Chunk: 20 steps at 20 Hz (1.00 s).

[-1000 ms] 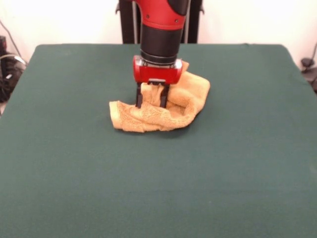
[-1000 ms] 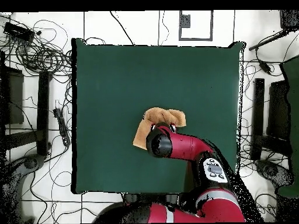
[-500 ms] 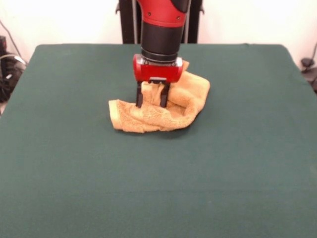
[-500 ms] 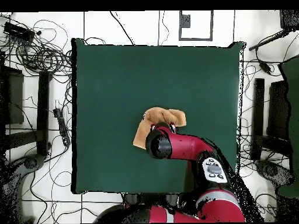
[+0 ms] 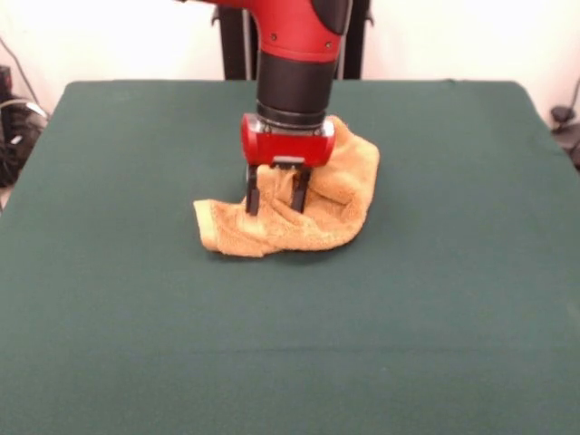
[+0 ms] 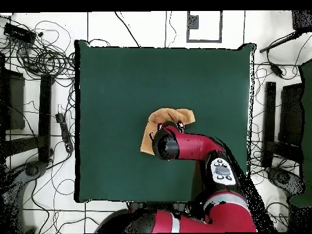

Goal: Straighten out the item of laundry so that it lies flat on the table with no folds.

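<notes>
A plain white wall (image 5: 136, 36) runs behind the scene, with dark upright posts (image 5: 234, 41) standing against it. Seen from above, the floor (image 6: 137, 27) is pale and marked with thin dark lines, and tangled black cables (image 6: 46, 58) sprawl over it on both sides. Dark stands and equipment (image 6: 271, 122) sit along the left and right edges, and a grey-framed square panel (image 6: 203, 26) lies on the floor at the top.
</notes>
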### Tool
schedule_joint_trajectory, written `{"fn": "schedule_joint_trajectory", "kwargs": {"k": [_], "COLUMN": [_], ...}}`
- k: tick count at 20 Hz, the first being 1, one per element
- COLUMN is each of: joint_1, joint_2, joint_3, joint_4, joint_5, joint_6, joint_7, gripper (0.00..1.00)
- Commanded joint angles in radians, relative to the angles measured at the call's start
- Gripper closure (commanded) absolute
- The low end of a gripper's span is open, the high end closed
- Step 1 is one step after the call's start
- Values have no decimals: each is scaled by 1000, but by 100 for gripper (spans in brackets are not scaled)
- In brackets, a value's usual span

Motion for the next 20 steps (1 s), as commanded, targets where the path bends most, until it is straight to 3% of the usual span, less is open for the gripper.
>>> {"fn": "schedule_joint_trajectory", "kwargs": {"k": [1,9,20], "joint_1": [49,53,28], "joint_2": [115,179,187], "joint_3": [129,144,189], "joint_4": [-223,-364,-408], "joint_5": [32,30,-11], "joint_6": [115,168,213], "joint_7": [56,58,34], "gripper": [0,0,0]}}
